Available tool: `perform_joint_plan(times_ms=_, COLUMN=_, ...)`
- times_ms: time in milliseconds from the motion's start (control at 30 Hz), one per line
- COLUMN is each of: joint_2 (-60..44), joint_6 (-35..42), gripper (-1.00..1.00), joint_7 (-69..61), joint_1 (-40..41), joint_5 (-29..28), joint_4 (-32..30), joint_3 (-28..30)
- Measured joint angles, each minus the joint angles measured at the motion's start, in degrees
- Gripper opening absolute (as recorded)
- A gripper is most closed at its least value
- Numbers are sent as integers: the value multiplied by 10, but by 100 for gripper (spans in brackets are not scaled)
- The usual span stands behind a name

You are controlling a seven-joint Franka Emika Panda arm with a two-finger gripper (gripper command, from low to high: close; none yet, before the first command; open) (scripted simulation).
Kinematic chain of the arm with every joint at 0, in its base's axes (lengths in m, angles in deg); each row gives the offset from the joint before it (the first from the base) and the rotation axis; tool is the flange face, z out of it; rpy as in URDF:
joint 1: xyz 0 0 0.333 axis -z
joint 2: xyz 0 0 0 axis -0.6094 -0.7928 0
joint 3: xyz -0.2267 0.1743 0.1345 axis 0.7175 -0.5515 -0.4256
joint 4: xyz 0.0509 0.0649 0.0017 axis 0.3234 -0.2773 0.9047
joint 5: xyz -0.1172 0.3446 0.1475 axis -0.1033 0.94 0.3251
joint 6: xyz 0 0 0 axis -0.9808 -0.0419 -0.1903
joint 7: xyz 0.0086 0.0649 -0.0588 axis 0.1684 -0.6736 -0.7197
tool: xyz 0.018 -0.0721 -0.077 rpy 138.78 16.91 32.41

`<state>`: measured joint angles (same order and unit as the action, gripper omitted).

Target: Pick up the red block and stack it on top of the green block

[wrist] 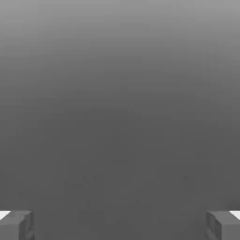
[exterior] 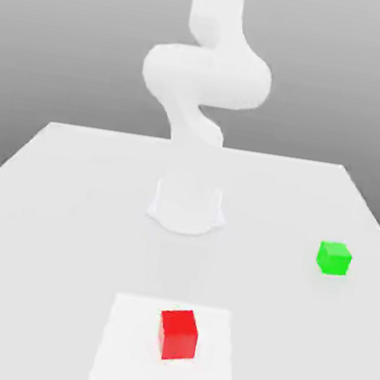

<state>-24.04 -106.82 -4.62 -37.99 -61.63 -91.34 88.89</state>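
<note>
the red block [exterior: 177, 334] sits on a pale square patch [exterior: 123, 346] of the tabletop [exterior: 53, 207], well apart from the green block [exterior: 333, 258] toward the exterior view's right. the arm's [exterior: 206, 76] fingers [wrist: 16, 226] stand wide open, holding nothing.

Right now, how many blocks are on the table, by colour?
Red block: 1
Green block: 1
Total: 2
</note>
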Motion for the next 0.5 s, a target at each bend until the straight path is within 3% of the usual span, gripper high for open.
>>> perform_joint_plan(times_ms=500, joint_2=-317, joint_6=-177, gripper=0, joint_7=-77, joint_1=-24, joint_5=-1, joint_4=-160, joint_3=12)
